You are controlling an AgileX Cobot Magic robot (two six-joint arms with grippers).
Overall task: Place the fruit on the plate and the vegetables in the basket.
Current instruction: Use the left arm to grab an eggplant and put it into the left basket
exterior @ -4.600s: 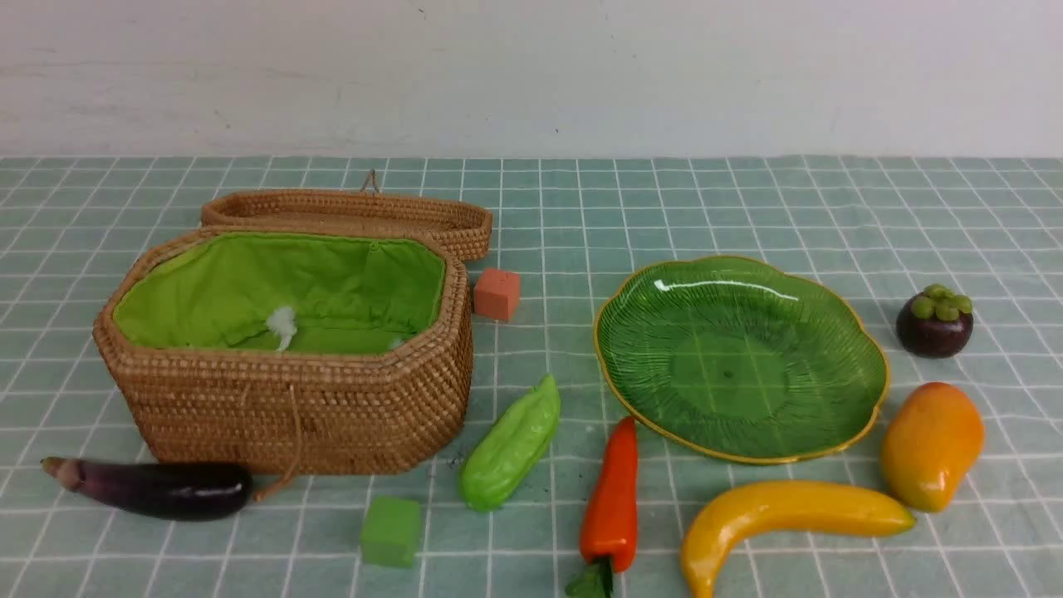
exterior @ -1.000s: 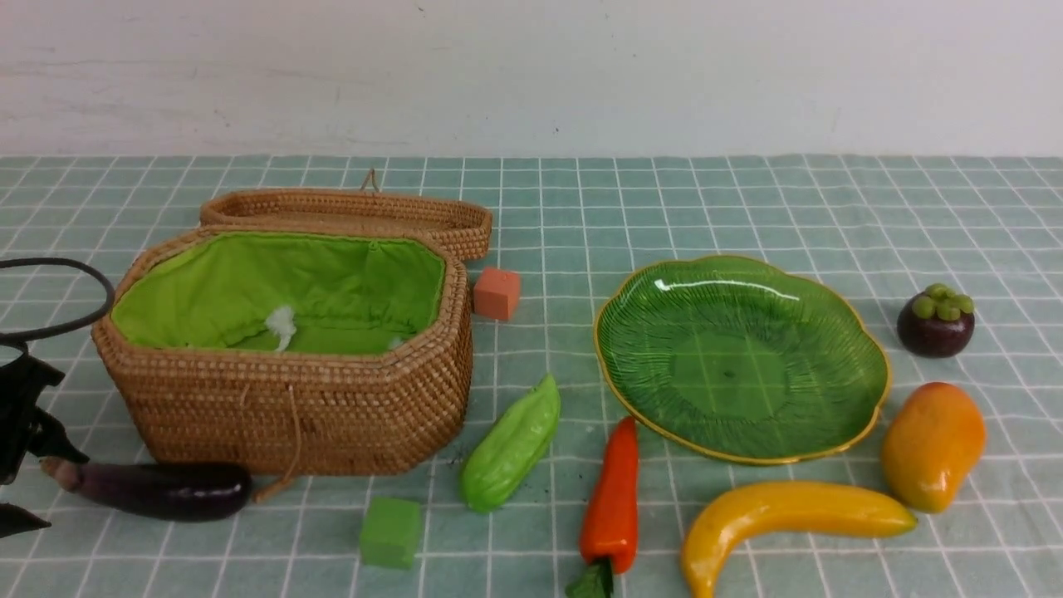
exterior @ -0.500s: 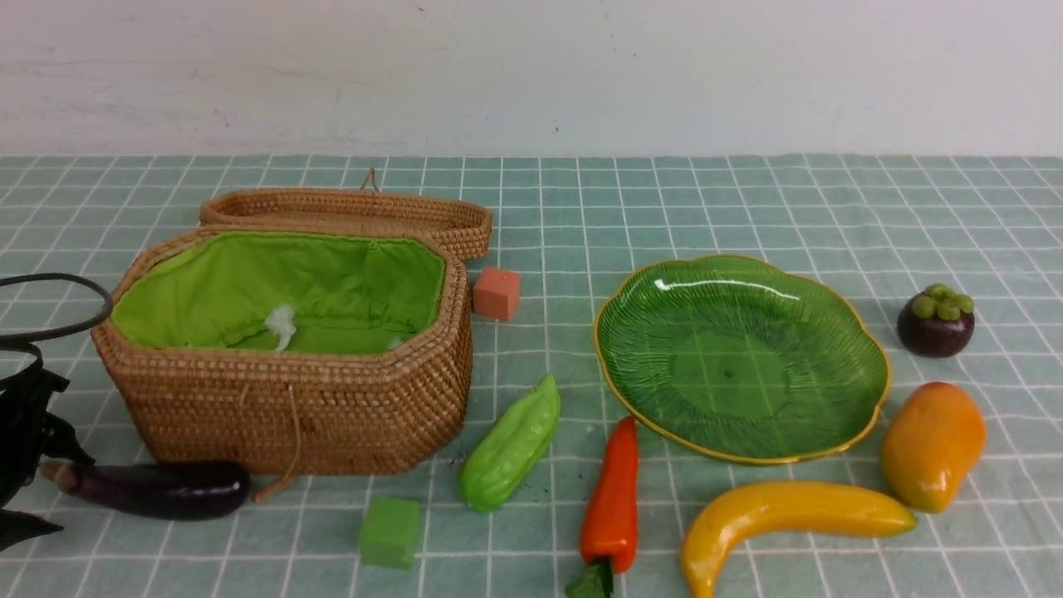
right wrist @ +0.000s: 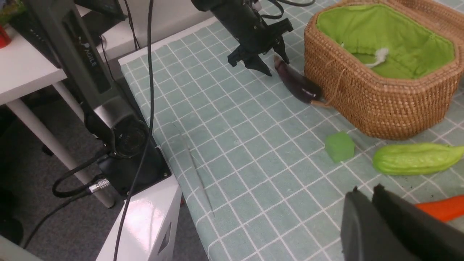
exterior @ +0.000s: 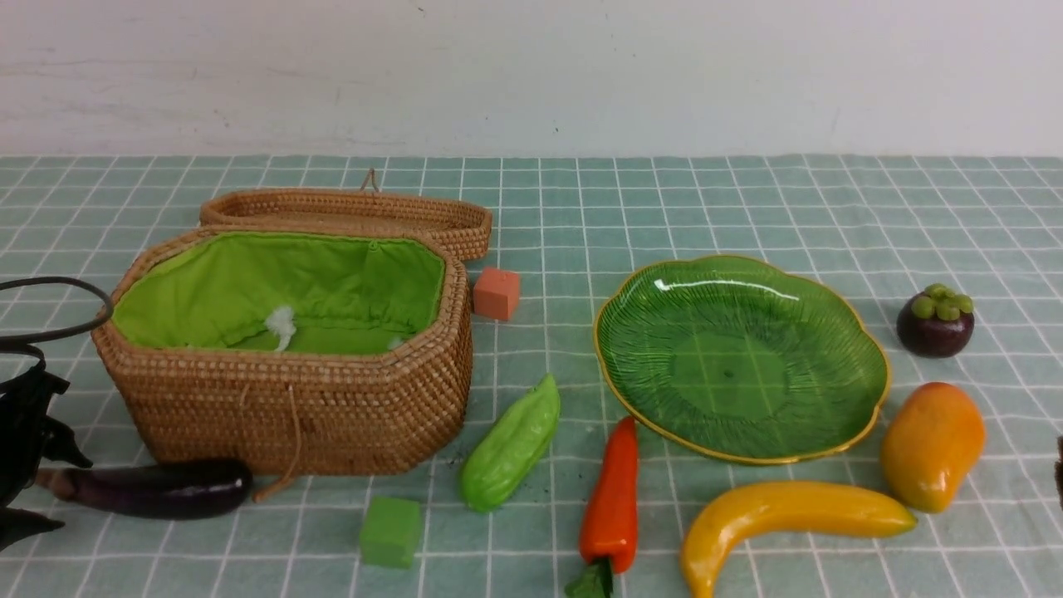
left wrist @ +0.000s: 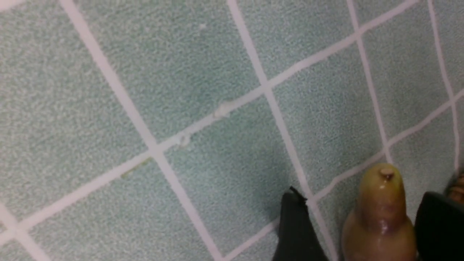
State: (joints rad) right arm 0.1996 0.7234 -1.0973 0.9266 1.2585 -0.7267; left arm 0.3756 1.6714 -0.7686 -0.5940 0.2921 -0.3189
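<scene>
A dark purple eggplant (exterior: pixel 158 488) lies in front of the basket (exterior: pixel 291 415). My left gripper (exterior: pixel 51 490) stands open astride its stem end (left wrist: pixel 380 217); one finger (left wrist: pixel 440 224) is against it and the other (left wrist: pixel 295 224) stands a little off. The green pod (exterior: pixel 511 444) and the orange-red vegetable (exterior: pixel 612 498) lie between the basket and the green plate (exterior: pixel 739 365). The banana (exterior: pixel 789 511), mango (exterior: pixel 932 444) and mangosteen (exterior: pixel 934 322) lie around the plate. My right gripper (right wrist: pixel 367 188) is shut and empty, raised well above the table.
The basket's lid (exterior: pixel 349 212) lies open behind it. An orange cube (exterior: pixel 497 293) sits beside the basket and a green cube (exterior: pixel 390 531) in front of it. The table's left edge (right wrist: pixel 159 145) and the left arm's base (right wrist: pixel 119 130) are close by.
My left gripper has settled lower around the eggplant's stem end, its jaws now open wider, and the stem end has shifted a little. A dark sliver of the right arm now shows at the right edge.
</scene>
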